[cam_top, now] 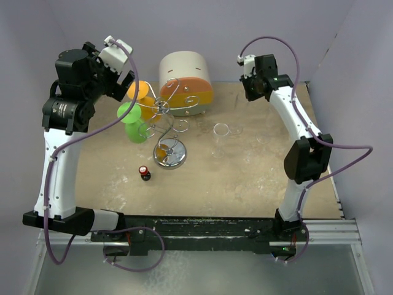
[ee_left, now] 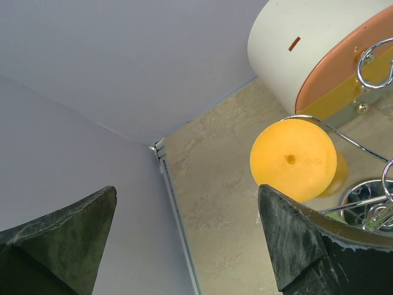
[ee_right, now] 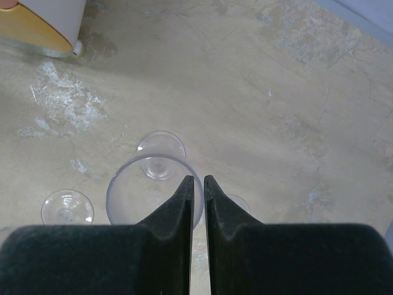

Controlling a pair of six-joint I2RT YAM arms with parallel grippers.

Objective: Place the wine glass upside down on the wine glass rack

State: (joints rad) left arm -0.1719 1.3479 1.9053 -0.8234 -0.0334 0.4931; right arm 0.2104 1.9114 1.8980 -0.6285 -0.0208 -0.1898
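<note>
Probably light, slick and breakable, the clear wine glass (cam_top: 221,129) stands right of centre in the top view, best pinched gently at its stem; the right gripper (ee_right: 198,179) hangs over it almost closed on nothing, the left gripper (ee_left: 187,187) spread wide.

**A robot lab bench**

This is a robotics lab. 2 white-and-black robot arms, the left arm (cam_top: 58,166) and the right arm (cam_top: 301,157), are bolted to a black rail (cam_top: 202,225) at the near edge of a scuffed beige table (cam_top: 245,181). Purple cables (cam_top: 270,38) loop along each arm. Plain lilac walls (cam_top: 202,27) box the table in on 3 sides. The things on it look like test props: a wire stand (cam_top: 164,120), bright plastic cups (cam_top: 130,114) and a white-and-orange drum (cam_top: 184,77).
</note>
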